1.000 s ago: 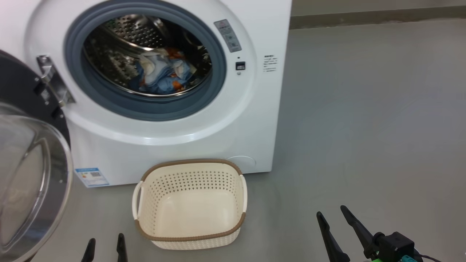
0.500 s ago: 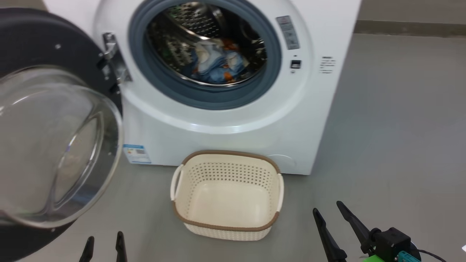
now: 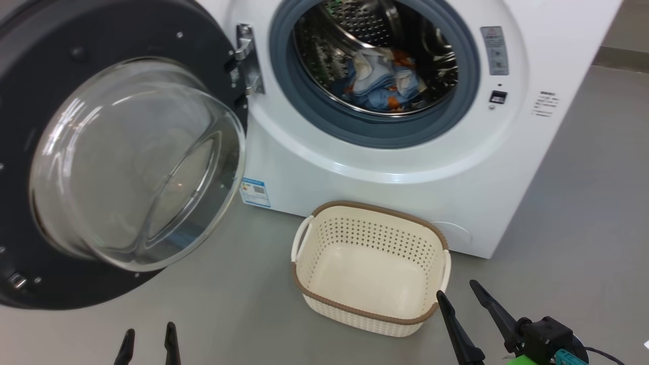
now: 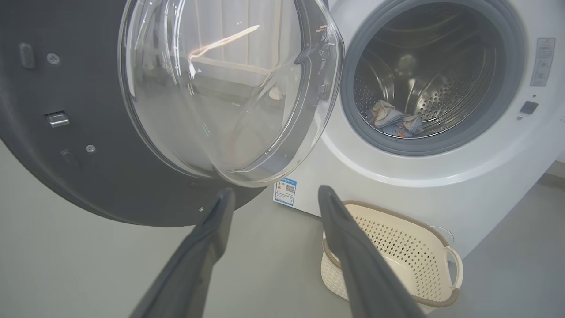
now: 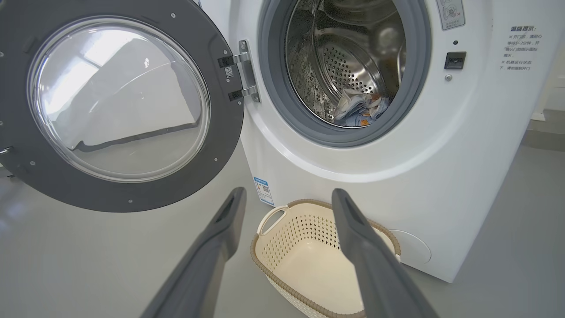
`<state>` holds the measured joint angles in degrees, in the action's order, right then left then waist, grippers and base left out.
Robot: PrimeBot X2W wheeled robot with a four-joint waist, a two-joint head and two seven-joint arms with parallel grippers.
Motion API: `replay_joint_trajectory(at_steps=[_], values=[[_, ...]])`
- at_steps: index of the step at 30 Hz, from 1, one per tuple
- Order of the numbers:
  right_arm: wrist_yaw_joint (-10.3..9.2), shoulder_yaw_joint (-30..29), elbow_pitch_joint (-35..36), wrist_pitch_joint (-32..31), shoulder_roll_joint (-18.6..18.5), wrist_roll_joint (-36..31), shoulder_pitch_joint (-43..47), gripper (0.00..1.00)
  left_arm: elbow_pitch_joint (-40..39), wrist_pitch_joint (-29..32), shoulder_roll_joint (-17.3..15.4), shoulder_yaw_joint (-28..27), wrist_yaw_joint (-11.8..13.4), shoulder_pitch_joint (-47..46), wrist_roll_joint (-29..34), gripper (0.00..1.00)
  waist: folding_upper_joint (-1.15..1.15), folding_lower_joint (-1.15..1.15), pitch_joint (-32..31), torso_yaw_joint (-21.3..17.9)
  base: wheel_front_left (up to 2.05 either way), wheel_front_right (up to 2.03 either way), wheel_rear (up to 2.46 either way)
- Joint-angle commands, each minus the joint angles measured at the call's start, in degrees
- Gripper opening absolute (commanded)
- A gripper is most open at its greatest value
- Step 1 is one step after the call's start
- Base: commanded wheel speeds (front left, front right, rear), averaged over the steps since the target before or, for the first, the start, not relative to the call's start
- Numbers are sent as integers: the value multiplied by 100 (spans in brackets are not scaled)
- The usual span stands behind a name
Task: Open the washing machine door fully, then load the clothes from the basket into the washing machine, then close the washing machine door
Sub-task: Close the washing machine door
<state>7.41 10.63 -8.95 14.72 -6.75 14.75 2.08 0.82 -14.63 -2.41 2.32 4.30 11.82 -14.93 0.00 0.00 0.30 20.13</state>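
Door [image 3: 127, 162] judged stiff, heavy; we'd push its dark rim [image 3: 20, 101] opposite the hinge [image 3: 246, 61]. Both jaws spread, empty.

The right gripper [image 3: 457, 289] has two long black fingers [image 3: 499, 317], slim and tapering to blunt points, rooted in a boxy black housing [image 3: 550, 332]. Under that housing sit a bright green part [image 3: 522, 361] and a teal connector [image 3: 568, 360] — a thin black cable [image 3: 603, 356] leads off to the right. The left gripper [image 3: 148, 344] has the same dark, pointed tips. Seen close in the wrist views, the fingers look matte dark grey (those on the right arm have a shallow recess near the tip).
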Motion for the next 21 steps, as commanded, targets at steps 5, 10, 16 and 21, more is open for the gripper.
replay_joint_trajectory(at_steps=[5,10,16,21], values=[[8,176,140,28,-46,-36,-269,100,-144,-37,-47,-163,48,-179,-43,100,0,0,42,329,0,0,0],[8,194,131,28,-50,-33,-280,100,-147,-37,-47,-161,55,-170,-58,100,0,0,41,429,0,0,0],[8,205,131,28,-59,-32,-271,100,-163,-37,-47,-155,64,-156,-59,100,0,0,40,507,0,0,0],[8,225,123,28,-53,-31,-270,100,-169,-37,-47,-164,70,-141,-59,100,0,0,37,537,0,0,0]])
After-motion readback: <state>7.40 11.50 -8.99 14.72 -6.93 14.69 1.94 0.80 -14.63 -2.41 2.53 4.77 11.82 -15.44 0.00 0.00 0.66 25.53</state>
